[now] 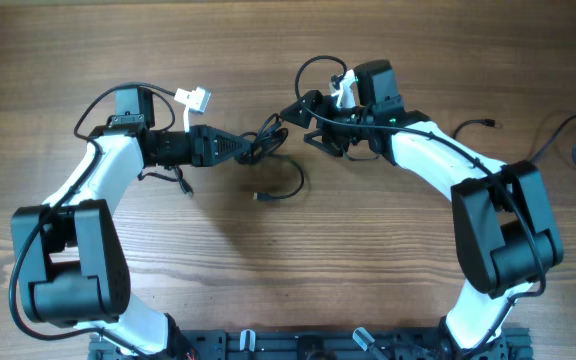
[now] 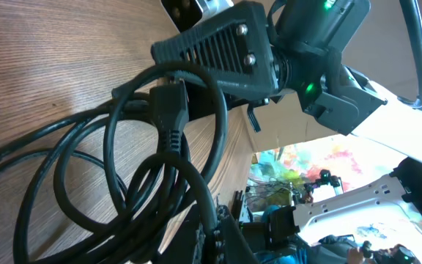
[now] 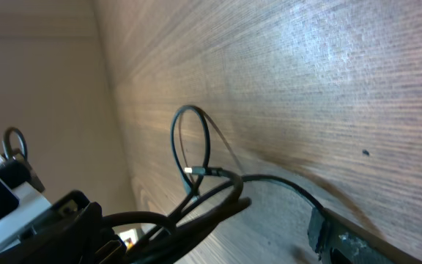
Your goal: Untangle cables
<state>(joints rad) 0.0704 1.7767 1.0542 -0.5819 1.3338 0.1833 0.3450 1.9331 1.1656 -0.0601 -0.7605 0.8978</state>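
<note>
Wooden table (image 1: pixel 288 270) spreading wide under the overhead camera, and both arms are reaching in to meet near its far middle. The left gripper (image 1: pixel 245 148) is sitting clamped fully shut on the cables (image 1: pixel 268 138), a small dark knot bunching right at its tip; up close from the left wrist, the loops are crossing over and through one another around a moulded plug (image 2: pixel 168 110). The right gripper (image 1: pixel 296 112) is hovering just beside that knot with its fingers spread wide apart, holding nothing, though the right wrist view is showing cord running across the gap between them.

One loose strand (image 1: pixel 294 182) is trailing off the knot toward the near side, curling round to a small plug end (image 1: pixel 261 196) lying on the wood.

To my eye the right side is picking its next bite. Best play here: choose a single outer loop, not the bundle, close on it near the knot, then draw away from the left anchor slowly, feeding that free plug end back through, not yanking the crossings tighter.
</note>
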